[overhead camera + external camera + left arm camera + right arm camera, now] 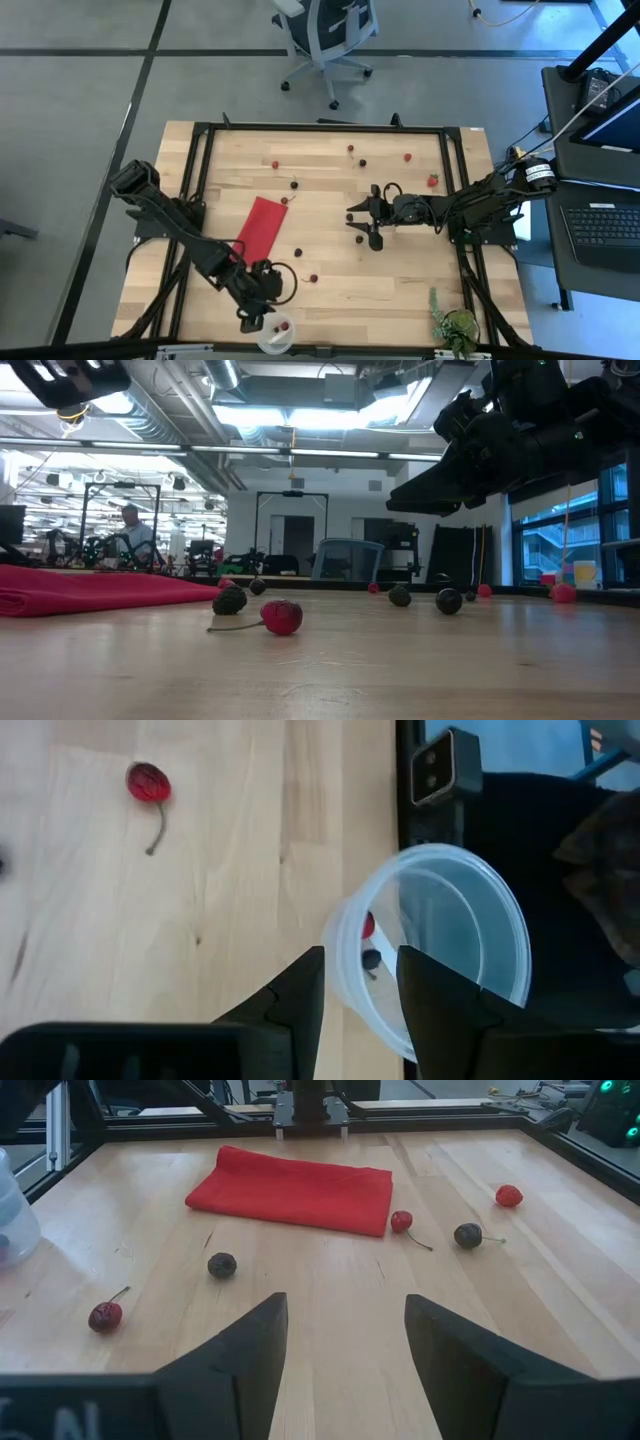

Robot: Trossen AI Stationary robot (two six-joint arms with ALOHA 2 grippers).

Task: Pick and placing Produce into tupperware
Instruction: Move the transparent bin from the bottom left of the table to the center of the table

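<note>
At the table's near edge, left end effector (360, 982) straddles tupperware (440, 945) rim.

1. The table (330, 270) is pale yellow-tan wood with fine lengthwise grain, framed by black metal rails (200, 190).
2. The cloth (262, 226) left of the middle is a plain, bright red-magenta.
3. The cup (440, 945) at the near edge is clear, whitish plastic; a red spot and a dark spot show through its wall.
4. The cherries are mostly dark, near black (222, 1264); one beside the cup is bright red with a thin olive stem (148, 784).
5. A berry (432, 181) toward the far right is brighter red.
6. Both arms are black: the left gripper (360, 985) and the right gripper (345, 1340) alike.
7. The plant (455, 325) at the near right corner is green.
8. The floor (80, 90) is grey with dark lines.
</note>
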